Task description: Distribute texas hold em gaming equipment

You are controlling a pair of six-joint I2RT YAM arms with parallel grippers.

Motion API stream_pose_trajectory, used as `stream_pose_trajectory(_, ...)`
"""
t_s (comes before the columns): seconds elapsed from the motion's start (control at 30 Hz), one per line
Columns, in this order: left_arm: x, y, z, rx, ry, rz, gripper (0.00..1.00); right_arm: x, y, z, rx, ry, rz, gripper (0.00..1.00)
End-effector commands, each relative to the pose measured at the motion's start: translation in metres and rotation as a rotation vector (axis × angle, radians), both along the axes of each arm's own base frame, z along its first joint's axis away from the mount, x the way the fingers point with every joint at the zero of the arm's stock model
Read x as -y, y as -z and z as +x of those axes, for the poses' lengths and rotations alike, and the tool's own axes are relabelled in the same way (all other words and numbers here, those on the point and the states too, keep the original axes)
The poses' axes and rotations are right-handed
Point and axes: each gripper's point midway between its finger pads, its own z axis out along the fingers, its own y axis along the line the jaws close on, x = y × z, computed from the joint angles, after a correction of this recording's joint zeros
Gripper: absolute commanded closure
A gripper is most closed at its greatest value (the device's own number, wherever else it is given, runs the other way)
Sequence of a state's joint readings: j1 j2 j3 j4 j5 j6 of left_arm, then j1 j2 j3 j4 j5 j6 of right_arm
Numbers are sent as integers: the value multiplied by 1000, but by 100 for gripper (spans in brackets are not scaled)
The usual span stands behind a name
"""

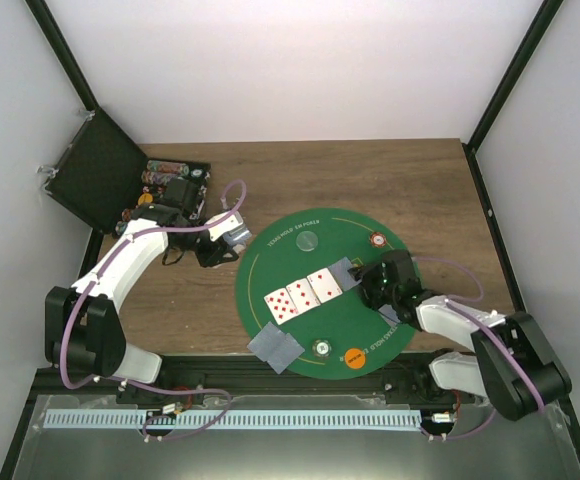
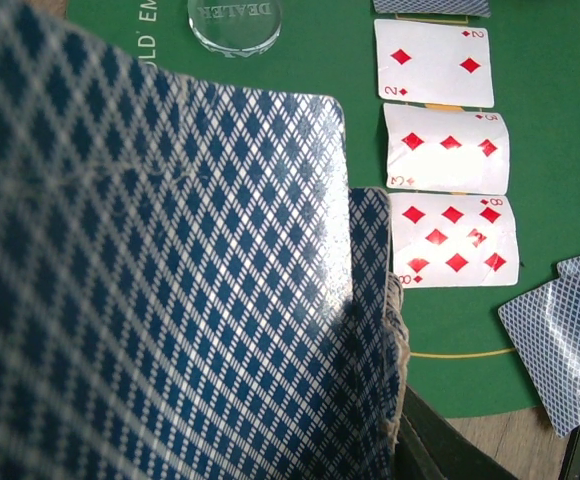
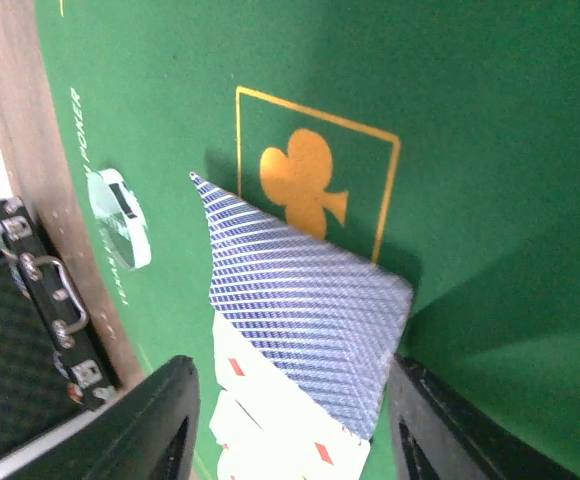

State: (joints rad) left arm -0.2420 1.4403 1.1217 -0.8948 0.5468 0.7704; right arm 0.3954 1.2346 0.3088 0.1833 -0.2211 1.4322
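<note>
Card [image 3: 305,300] face-down, long axis diagonal

Bright, even light; soft shadow beside the raised card [image 3: 300,310]; close card backs [image 2: 150,300] out of focus

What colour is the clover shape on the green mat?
The clover shape is orange-gold, clearest in the right wrist view.

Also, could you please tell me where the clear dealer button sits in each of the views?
Top external: the dealer button lies on the far part of the green mat, by its lettering.
Left wrist: the button is at the top edge, left of centre.
Right wrist: it is at the left, near the mat's rim.
Shared landmark: the face-up diamond cards.
</note>
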Motion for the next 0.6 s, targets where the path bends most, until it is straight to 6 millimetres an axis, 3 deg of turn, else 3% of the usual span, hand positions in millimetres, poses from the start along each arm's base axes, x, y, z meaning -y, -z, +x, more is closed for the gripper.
stream_pose_trajectory(0.0, 2, -7, -2, 12, 23, -20, 70, 13, -6, -9, -12, 25, -60, 43)
stream_pose_trajectory(0.1, 1, -5, -3, 3, 28, -6, 69, 22, -31, -4, 89, 20, -124, 33)
stream_pose_trajectory(0.2, 2, -7, -5, -2, 42, -6, 69, 12, -84, 18, 362, -134, -235, 28)
stream_pose_trajectory(0.3, 7, -13, -12, -5, 77, -18, 69, -28, -149, 33, 702, -475, -354, 23)
stream_pose_trajectory(0.4, 13, -19, -24, -18, 131, -28, 69, -77, -199, 25, 985, -820, -310, 23)
stream_pose_trajectory(0.47, 18, -19, -34, -33, 165, -30, 69, -105, -223, 13, 1105, -1005, -183, 26)
stream_pose_trajectory(0.57, 24, -18, -46, -42, 207, -32, 69, -143, -242, -3, 1213, -1212, -40, 30)
